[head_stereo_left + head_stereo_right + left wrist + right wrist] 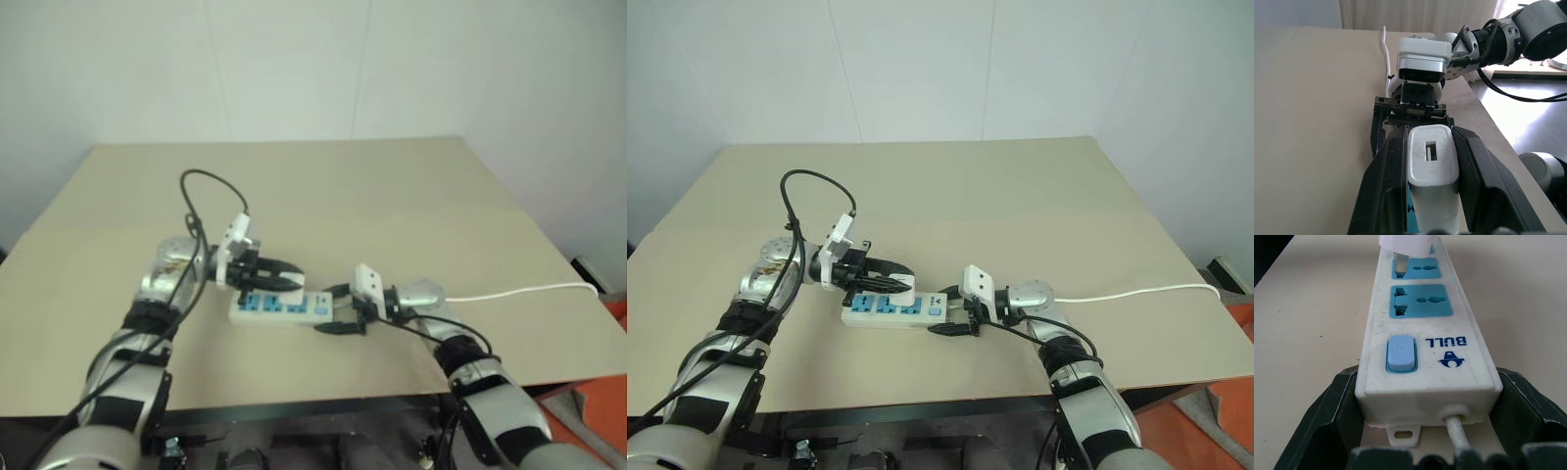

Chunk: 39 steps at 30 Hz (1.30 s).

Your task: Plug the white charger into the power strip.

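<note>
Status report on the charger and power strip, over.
Left end effector shut on the white charger. Right end effector clamps the power strip at its cord end. Charger prongs at a blue socket, not fully seated. Nothing in the way.

A beige worktop (1019, 186) with a plain, smooth surface spreads across the head views, its far edge meeting a white wall (921, 69) marked by faint vertical seams. The near edge of the worktop is dark along its front. Past the right-hand edge, low in the corner of the view, lies an orange-red patch (1239, 323) on a grey floor (1215, 411), with a small pale object (1227, 272) just beside the worktop's right edge; what it is cannot be told. In the left wrist view the worktop's edge drops to a grey floor (1508, 98).
</note>
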Available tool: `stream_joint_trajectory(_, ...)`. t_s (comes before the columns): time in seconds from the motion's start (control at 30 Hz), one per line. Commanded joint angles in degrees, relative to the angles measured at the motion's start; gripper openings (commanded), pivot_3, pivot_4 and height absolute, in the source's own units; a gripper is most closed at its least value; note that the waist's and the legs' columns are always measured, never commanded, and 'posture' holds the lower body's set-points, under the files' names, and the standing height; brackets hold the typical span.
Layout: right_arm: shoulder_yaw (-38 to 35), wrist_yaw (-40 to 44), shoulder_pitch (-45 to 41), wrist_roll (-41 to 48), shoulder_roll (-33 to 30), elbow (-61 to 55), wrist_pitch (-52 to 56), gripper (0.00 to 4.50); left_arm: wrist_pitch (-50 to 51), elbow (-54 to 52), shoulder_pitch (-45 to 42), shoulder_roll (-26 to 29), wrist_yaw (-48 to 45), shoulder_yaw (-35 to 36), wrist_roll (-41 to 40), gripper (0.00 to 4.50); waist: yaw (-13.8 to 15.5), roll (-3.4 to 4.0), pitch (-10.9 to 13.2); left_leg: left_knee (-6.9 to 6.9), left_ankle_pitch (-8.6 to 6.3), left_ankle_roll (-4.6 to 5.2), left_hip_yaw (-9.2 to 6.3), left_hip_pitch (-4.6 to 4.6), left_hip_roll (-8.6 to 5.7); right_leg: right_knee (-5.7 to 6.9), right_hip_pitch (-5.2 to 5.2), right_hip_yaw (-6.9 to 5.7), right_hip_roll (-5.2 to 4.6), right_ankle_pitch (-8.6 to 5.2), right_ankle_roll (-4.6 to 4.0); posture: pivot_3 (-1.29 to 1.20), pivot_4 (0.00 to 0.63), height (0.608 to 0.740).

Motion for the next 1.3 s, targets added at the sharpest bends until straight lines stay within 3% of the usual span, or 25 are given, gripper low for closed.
stream_joint_trajectory(0.03,0.95,-0.57,0.67,-1.23,0.92,-0.7,-0.45,3.42,0.5,-0.96,-0.98,0.62,-0.34,-0.27,-1.85,1.03,-0.04,0.0,0.0,0.0,0.0,0.0,0.0,0.01,0.0,0.01,0.0,0.0,0.0,-0.01,0.02,0.0,0.15,0.74)
stream_joint_trajectory(0.63,1.24,-1.8,1.07,-2.13,0.88,-0.61,-0.79,3.42,-5.29,9.57,-4.19,-2.89,-0.34,-2.94,1.4,1.03,-0.38,0.0,0.0,0.0,0.0,0.0,-0.02,0.04,0.0,0.01,0.04,0.0,0.02,-0.14,0.24,0.0,0.15,0.74)
stream_joint_trajectory(1.3,1.24,-1.62,1.85,-2.51,0.51,-1.12,-0.79,3.42,-12.02,12.12,-1.55,-1.49,-0.34,-4.68,0.52,1.03,-0.38,-0.01,0.0,-0.06,-0.01,-0.01,-0.03,0.51,-0.01,-0.1,0.57,0.01,0.01,-0.17,0.28,0.0,0.15,0.74)
